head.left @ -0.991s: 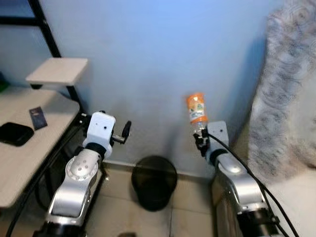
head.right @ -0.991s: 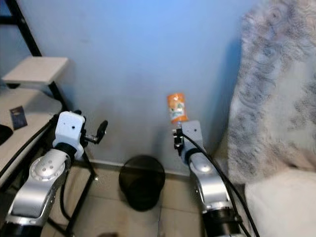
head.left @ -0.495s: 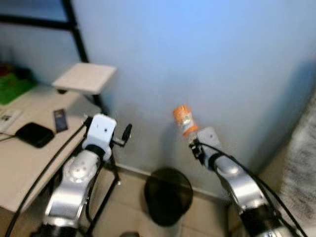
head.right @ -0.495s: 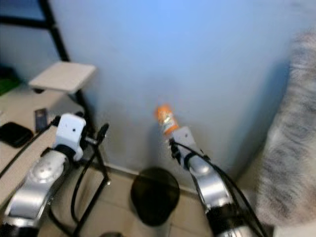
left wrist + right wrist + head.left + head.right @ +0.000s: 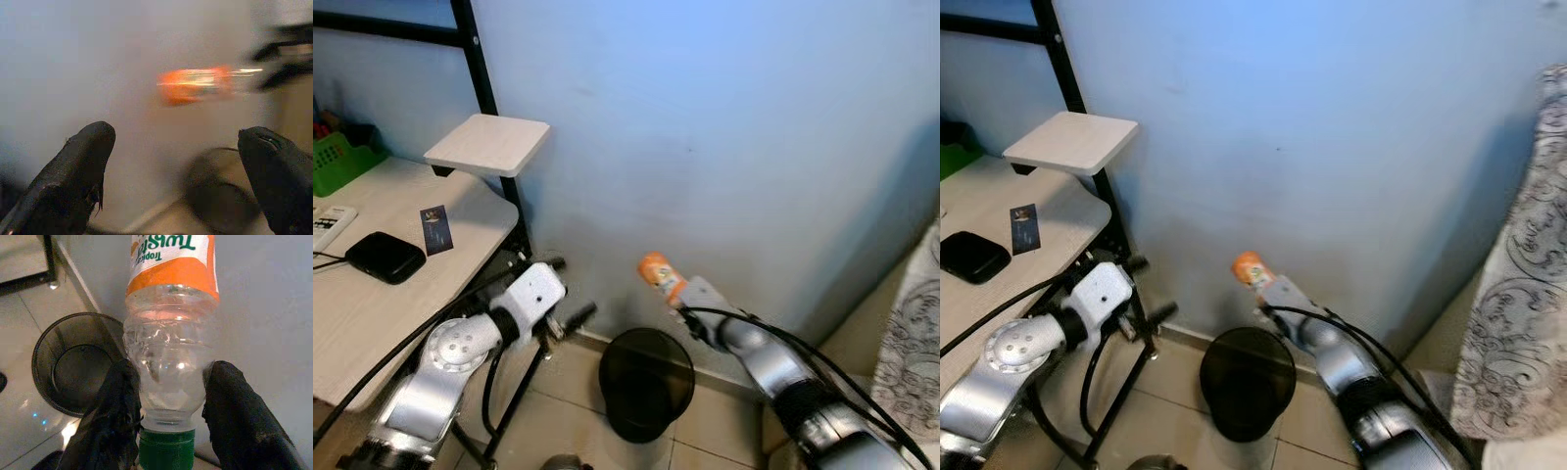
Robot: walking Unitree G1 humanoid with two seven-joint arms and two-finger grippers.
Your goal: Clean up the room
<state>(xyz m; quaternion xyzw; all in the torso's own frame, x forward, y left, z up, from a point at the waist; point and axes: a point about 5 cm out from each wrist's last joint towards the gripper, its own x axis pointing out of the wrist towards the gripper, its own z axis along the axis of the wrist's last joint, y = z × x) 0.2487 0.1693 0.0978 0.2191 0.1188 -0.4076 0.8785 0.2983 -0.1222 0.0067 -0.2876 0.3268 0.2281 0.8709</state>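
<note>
Right gripper [image 5: 168, 401]: clamped on the bottle [image 5: 171, 333] near its cap.
Bottle: likely empty, light, crushable, slippery.
Bin [image 5: 644, 382]: below the gripper.

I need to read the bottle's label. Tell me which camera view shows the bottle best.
The right wrist view: the bottle is close and sharp between the right gripper fingers, green cap near the camera, orange label readable. Both eye views show it small above the black bin. The left wrist view shows an orange blur.
</note>
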